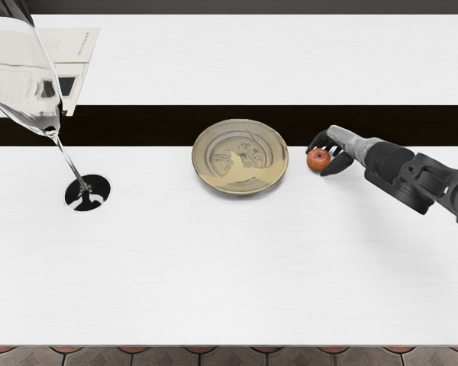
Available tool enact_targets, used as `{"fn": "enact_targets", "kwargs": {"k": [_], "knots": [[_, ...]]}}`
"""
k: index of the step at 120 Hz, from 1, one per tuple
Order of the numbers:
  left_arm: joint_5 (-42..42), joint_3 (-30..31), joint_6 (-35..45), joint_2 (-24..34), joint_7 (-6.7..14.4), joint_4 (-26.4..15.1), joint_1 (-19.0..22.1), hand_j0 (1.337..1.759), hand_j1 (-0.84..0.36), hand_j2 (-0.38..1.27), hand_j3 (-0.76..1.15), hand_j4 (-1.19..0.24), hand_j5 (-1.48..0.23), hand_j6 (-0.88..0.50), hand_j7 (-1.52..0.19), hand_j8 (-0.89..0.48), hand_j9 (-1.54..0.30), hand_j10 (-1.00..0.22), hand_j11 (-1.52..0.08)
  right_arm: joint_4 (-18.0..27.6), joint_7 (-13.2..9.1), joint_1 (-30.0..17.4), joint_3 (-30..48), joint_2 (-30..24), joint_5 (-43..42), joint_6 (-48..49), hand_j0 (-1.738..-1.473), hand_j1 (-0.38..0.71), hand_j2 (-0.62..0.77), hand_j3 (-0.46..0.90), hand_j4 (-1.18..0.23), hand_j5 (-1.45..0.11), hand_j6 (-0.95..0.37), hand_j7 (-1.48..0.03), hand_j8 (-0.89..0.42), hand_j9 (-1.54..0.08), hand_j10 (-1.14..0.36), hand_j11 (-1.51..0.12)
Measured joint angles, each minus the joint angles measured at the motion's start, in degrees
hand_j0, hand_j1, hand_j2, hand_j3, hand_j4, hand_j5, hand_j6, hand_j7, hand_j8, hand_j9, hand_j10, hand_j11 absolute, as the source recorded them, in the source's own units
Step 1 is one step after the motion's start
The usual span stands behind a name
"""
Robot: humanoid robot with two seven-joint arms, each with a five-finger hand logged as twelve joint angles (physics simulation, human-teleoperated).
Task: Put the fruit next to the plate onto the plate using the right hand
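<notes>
Head view shows the right hand [337,149] reaching in from the table's right edge. Its fingers [321,139] are curled over the top of the fruit [318,159] and the thumb is tucked under its right side, so it seems to be gripping the fruit. Whether the fruit has left the table [229,267] I cannot tell. The small red fruit sits just beside the plate [201,157], off its right rim and not touching it, close to the dark strip across the far half of the table.

To do this step well, the grip should probably firm up evenly, since a round fruit may squirt out of a pinch. Then it should rise high enough to clear the rim before carrying left. A tall tilted glass [30,84] stands well apart, near the left edge.
</notes>
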Motion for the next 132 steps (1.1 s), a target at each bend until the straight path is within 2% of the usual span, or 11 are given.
{"fn": "enact_targets", "kwargs": {"k": [3,5,24,38,44,45,51,59,82,103,132], "knots": [[0.0,0.0,0.0,0.0,0.0,0.0,0.0,1.658,0.06,0.05,0.0,-0.24,-0.32,-0.24,-0.32,-0.24,-0.32,-0.24,-0.32,-0.01,-0.01,-0.01,-0.04,0.04,-0.03,-0.02,-1.648,0.33,0.05,0.05,-0.59,-0.72,-0.41,-0.8,-0.16,-0.98,-0.02,-1.24],[0.0,0.0,0.0,0.0,0.0,0.0,0.0,1.658,0.06,0.05,0.0,-0.24,-0.32,-0.24,-0.32,-0.24,-0.32,-0.24,-0.32,-0.01,-0.01,-0.01,-0.1,0.06,-0.05,-0.05,-1.649,0.33,0.08,0.0,-0.59,-0.73,-0.41,-0.81,-0.15,-0.99,-0.02,-1.25],[0.0,0.0,0.0,0.0,0.0,0.0,0.04,1.658,0.06,0.05,0.0,-0.24,-0.32,-0.24,-0.32,-0.24,-0.32,-0.24,-0.32,0.05,-0.13,0.16,-0.54,0.16,-0.14,-0.09,-1.652,0.35,0.03,0.13,-0.55,-0.81,-0.34,-0.9,-0.1,-1.06,0.03,-1.31],[0.0,-0.01,0.0,0.0,0.0,0.0,0.0,1.658,0.06,0.05,0.0,-0.24,-0.32,-0.24,-0.32,-0.24,-0.32,-0.24,-0.32,0.17,-0.5,0.42,-0.6,0.09,0.43,0.24,-1.663,0.36,0.09,0.04,-0.53,-0.85,-0.3,-0.95,-0.06,-1.1,0.04,-1.3],[0.01,-0.01,0.0,0.0,0.0,0.0,0.0,1.658,0.06,0.05,0.0,-0.24,-0.32,-0.24,-0.32,-0.24,-0.32,-0.24,-0.32,0.29,-0.55,0.52,-0.46,-0.04,1.01,0.54,-1.664,0.38,0.19,-0.01,-0.54,-0.87,-0.31,-0.96,-0.12,-1.04,0.03,-1.27],[0.01,-0.01,0.0,0.0,0.0,0.0,0.0,1.658,0.06,0.05,0.0,-0.24,-0.32,-0.24,-0.32,-0.24,-0.32,-0.24,-0.32,0.31,-0.53,0.53,-0.43,-0.06,1.18,0.59,-1.634,0.38,0.21,0.01,-0.54,-0.87,-0.31,-0.96,-0.12,-1.04,0.03,-1.27],[0.01,-0.01,0.0,0.0,0.0,0.0,0.0,1.658,0.06,0.05,0.0,-0.24,-0.32,-0.24,-0.32,-0.24,-0.32,-0.24,-0.32,0.44,-0.43,0.66,-0.23,-0.17,2.13,1.08,-1.638,0.37,0.25,0.0,-0.57,-0.89,-0.34,-0.97,-0.27,-1.01,0.02,-1.23],[0.0,0.0,0.0,0.0,0.0,0.0,0.0,1.658,0.06,0.05,0.0,-0.24,-0.32,-0.24,-0.32,-0.24,-0.32,-0.24,-0.32,0.61,-0.3,1.15,0.11,-0.31,3.91,2.12,-1.643,0.37,0.27,0.0,-0.57,-0.93,-0.35,-0.98,-0.37,-1.01,-0.16,-1.16],[0.0,0.0,0.0,0.0,0.0,0.0,0.0,1.658,0.06,0.05,0.0,-0.24,-0.32,-0.24,-0.32,-0.24,-0.32,-0.24,-0.32,1.86,-0.15,2.96,0.46,-2.64,8.67,4.9,-1.649,0.36,0.28,0.0,-0.56,-1.0,-0.36,-0.99,-0.38,-1.02,-0.52,-1.08],[0.0,0.0,0.0,0.0,0.0,0.0,0.0,1.658,0.06,0.05,0.0,-0.24,-0.32,-0.24,-0.32,-0.24,-0.32,-0.24,-0.32,2.85,-0.02,4.46,2.46,-5.58,13.86,10.02,-1.651,0.36,0.28,0.0,-0.54,-1.02,-0.36,-1.0,-0.38,-1.02,-0.65,-1.04],[0.0,0.0,0.0,0.0,0.0,0.0,0.0,1.658,0.06,0.05,0.0,-0.24,-0.32,-0.24,-0.32,-0.24,-0.32,-0.24,-0.32,4.05,-0.07,5.09,6.42,-6.82,17.54,15.12,-1.652,0.35,0.27,0.0,-0.54,-1.03,-0.36,-1.0,-0.39,-1.02,-0.72,-1.03]]}}
